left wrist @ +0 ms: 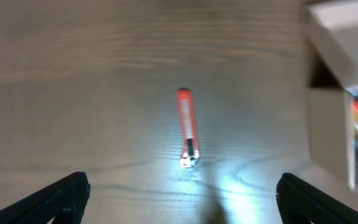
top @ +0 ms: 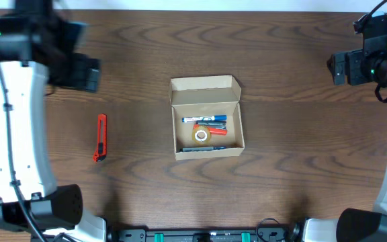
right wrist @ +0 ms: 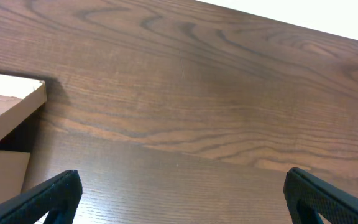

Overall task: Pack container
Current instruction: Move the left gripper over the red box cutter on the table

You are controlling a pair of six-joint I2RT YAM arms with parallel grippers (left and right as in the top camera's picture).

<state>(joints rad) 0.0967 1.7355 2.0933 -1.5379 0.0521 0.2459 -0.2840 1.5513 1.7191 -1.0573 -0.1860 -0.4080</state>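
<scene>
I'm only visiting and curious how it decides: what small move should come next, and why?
Probably bringing the left tool down to the red cutter. The cutter lies on the table outside the open box, and the left tool points at it, open and empty.

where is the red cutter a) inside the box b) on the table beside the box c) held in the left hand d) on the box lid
b: the red cutter lies flat on the table, apart from the open container.
</scene>
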